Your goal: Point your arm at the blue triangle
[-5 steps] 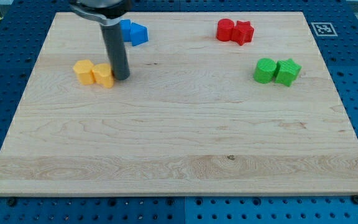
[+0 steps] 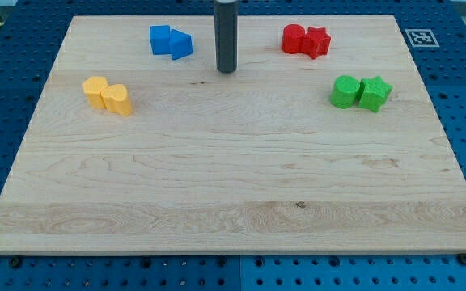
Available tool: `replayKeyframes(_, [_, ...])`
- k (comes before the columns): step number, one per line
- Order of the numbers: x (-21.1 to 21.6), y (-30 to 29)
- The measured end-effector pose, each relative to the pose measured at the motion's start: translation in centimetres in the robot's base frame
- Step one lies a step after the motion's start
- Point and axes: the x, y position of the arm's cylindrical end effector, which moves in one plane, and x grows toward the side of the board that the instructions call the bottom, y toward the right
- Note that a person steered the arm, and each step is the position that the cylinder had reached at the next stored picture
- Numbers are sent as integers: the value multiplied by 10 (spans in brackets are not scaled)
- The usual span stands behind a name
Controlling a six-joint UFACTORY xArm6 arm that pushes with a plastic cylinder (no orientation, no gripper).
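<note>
Two blue blocks touch near the view's top left. The right one is the blue triangle (image 2: 182,44); the left one is a blue block (image 2: 161,39) of blocky shape. My dark rod comes down from the view's top, and my tip (image 2: 227,70) rests on the board to the right of the blue triangle and a little lower, apart from it by a clear gap. No block touches the tip.
Two yellow blocks (image 2: 108,94) touch at the view's left. A red cylinder (image 2: 294,38) and a red star (image 2: 317,41) sit at the top right. A green cylinder (image 2: 345,92) and a green block (image 2: 374,93) sit at the right. The wooden board (image 2: 233,202) lies on a blue pegboard.
My tip has moved right and up, from beside the yellow blocks to right of the blue triangle. The yellow pair has shifted slightly left.
</note>
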Motion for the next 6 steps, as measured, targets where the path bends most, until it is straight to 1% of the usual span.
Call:
replayKeyframes(2, [-65, -17])
replayKeyframes(3, [-90, -54])
replayKeyframes(4, [-82, -95])
replayKeyframes(5, [-41, -97])
replayKeyframes(6, [-32, -98])
